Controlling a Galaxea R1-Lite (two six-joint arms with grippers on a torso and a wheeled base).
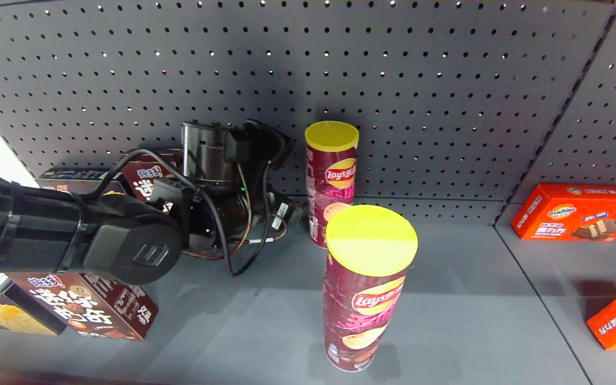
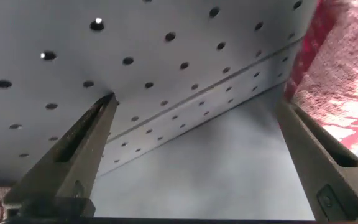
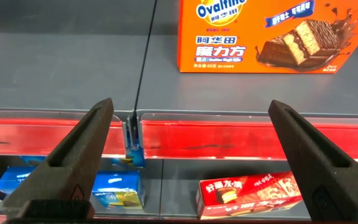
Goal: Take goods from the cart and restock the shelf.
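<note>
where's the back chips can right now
In the head view the back chips can stands upright at the rear of the shelf by the pegboard, behind the front can and just right of the open left gripper.

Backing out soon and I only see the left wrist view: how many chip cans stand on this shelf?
Observer: Two, both upright: a rear can by the pegboard and a front can nearer the front of the shelf.
Operator: Which side of them am I on?
Observer: Your left tool is on the rear can's left; a brown box lies at the front on that side.
Operator: And the other arm?
Observer: The right tool is open and empty, facing an orange box.
</note>
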